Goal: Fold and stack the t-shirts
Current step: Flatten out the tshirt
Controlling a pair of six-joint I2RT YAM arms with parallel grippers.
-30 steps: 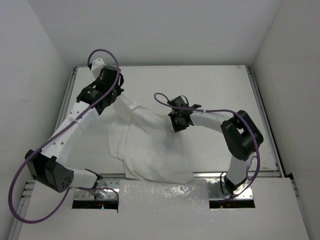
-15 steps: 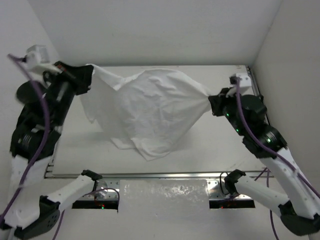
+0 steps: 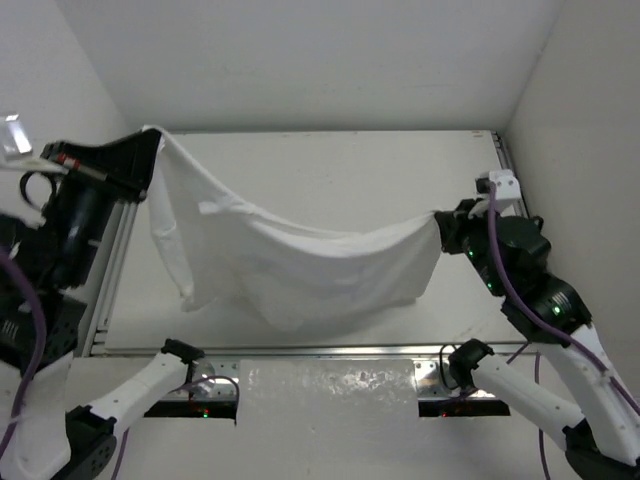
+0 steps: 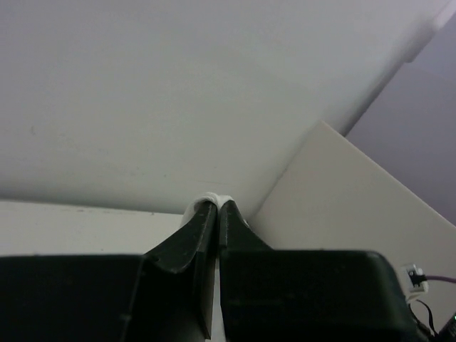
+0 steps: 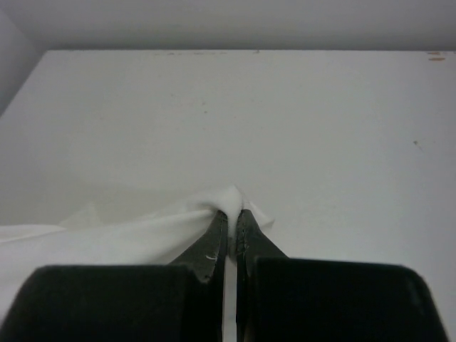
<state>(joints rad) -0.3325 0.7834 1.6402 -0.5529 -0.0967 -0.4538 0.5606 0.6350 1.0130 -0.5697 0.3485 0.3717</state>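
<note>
**White tabletop (image 3: 350, 170) framed by metal rails**

The surface is flat, matte and white; the right wrist view shows a few small dark specks on it. A left rail (image 3: 105, 300), a near rail (image 3: 300, 351) and a right rail (image 3: 505, 160) run along its edges. The white t-shirt (image 3: 290, 260) hangs over the left and middle. Whether its lowest fold touches the surface cannot be determined.

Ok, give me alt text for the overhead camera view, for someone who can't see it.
A plain white soft cloth t-shirt hangs stretched over a white tabletop, sagging in the middle. The left arm's fingers are shut on its upper left corner, the right arm's fingers on its right end.
</note>
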